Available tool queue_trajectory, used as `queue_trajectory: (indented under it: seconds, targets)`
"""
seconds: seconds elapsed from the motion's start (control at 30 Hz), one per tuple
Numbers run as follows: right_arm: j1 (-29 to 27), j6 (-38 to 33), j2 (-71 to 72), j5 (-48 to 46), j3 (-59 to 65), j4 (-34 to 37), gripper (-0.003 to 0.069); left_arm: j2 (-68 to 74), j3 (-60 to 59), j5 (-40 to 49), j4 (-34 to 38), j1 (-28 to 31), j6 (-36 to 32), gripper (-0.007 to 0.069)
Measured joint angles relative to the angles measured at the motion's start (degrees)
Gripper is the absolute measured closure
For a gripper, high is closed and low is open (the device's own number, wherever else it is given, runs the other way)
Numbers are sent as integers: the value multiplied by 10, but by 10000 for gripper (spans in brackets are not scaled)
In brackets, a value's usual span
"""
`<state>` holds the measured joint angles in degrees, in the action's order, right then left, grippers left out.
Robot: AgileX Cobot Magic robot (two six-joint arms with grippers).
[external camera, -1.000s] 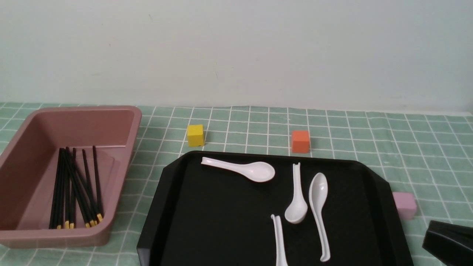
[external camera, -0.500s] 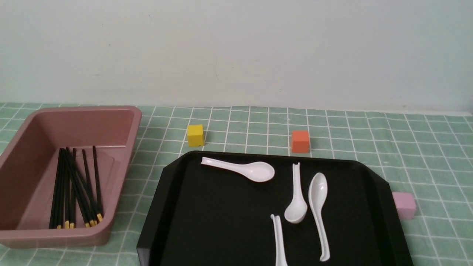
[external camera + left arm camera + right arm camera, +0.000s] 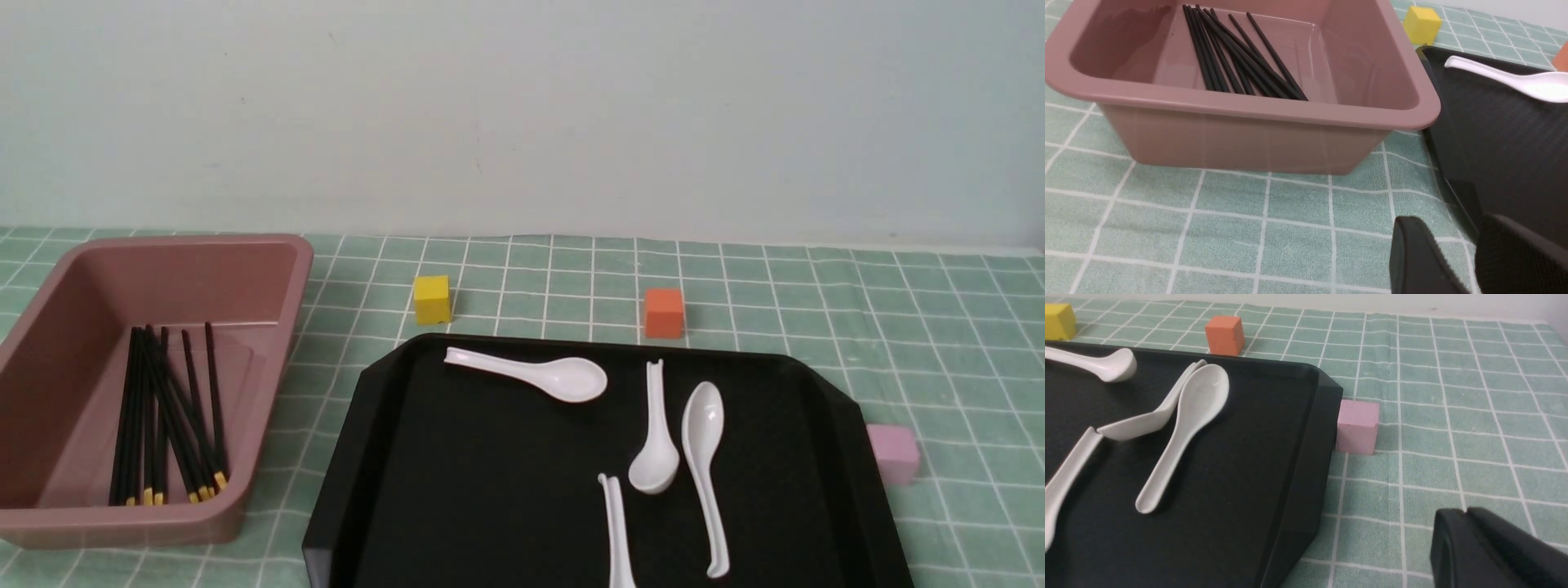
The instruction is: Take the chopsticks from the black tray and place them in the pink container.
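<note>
Several black chopsticks [image 3: 163, 416] with yellow tips lie together inside the pink container [image 3: 302, 269] at the left. They also show in the left wrist view as chopsticks [image 3: 1241, 53] on the floor of the container [image 3: 1249, 108]. The black tray [image 3: 490, 490] in the middle holds only white spoons; no chopstick shows on it. My left gripper [image 3: 1453, 224] is open and empty, low over the cloth between the container and the tray's near corner [image 3: 1494, 143]. My right gripper [image 3: 1466, 512] is shut on nothing, over the cloth right of the tray [image 3: 1229, 477]. Neither gripper appears in the front view.
Several white spoons [image 3: 563, 380] lie on the tray's far and right parts. A yellow cube [image 3: 431, 299] and an orange cube [image 3: 664, 313] stand behind the tray. A small pink cube [image 3: 894, 453] touches the tray's right edge. Green checked cloth covers the table.
One second ago my right gripper showed at the front view's lower right corner; it has since drawn back out of that view. Chopsticks, spoons and cubes have not moved.
</note>
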<state>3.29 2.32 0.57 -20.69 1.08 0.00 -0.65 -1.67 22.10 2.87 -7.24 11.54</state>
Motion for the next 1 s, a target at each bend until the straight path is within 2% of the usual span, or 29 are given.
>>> queue_trajectory:
  seconds: [1.0]
  targets:
    - [0, 0, 0, 0, 0, 4, 564, 0, 0, 0, 0, 0, 0, 386]
